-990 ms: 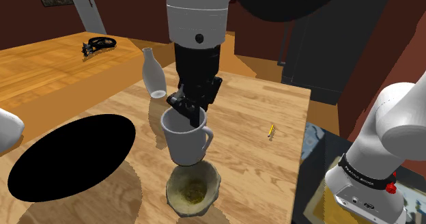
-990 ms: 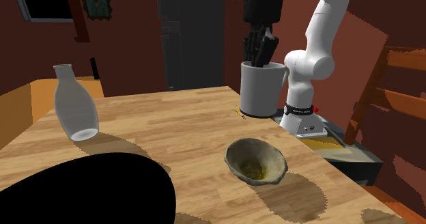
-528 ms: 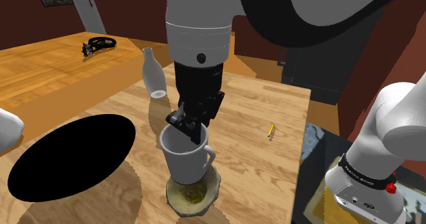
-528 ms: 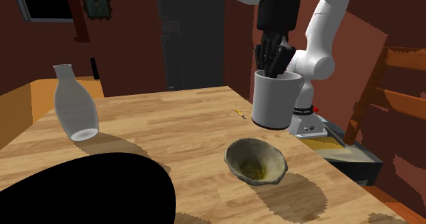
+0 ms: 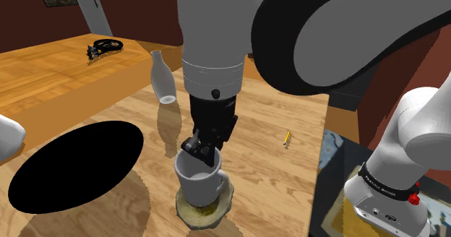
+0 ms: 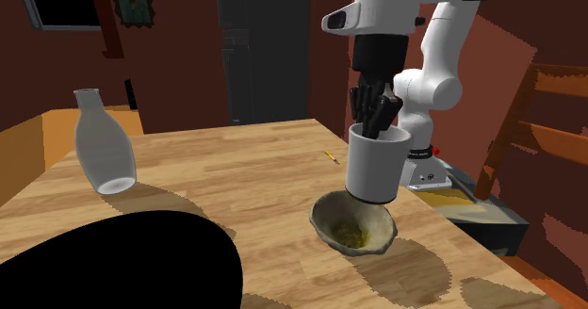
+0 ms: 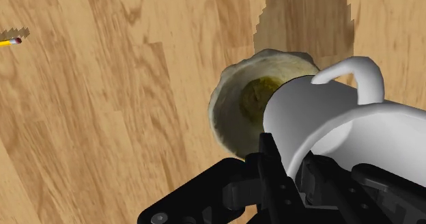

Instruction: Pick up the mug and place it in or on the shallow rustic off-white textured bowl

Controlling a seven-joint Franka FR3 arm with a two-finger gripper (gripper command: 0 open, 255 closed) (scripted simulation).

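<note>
A white mug [image 5: 199, 181] hangs upright from my black gripper [image 5: 199, 150], which is shut on its rim, one finger inside and one outside. Its base is just over the off-white shallow bowl [image 5: 225, 203] near the table's front edge in the shoulder view. In the second exterior view the mug [image 6: 374, 164] sits low over the far side of the bowl [image 6: 353, 224], under the gripper [image 6: 376, 119]. The wrist view has the mug [image 7: 328, 130] clasped by the fingers [image 7: 274, 182], its handle up, above the bowl [image 7: 235, 100] with its yellowish inside.
A white bottle-shaped vase [image 5: 162, 77] stands behind the mug on the wooden table [image 5: 267, 149]. A small yellow pencil [image 5: 287, 138] lies toward the shoulder view's right. A black oval area [image 5: 76, 165] covers the table's left part. The arm's stand [image 5: 387, 199] is at lower right.
The gripper has carried the mug down and toward the bowl, from well above the table to just over the bowl. The fingers stayed shut on the rim.
</note>
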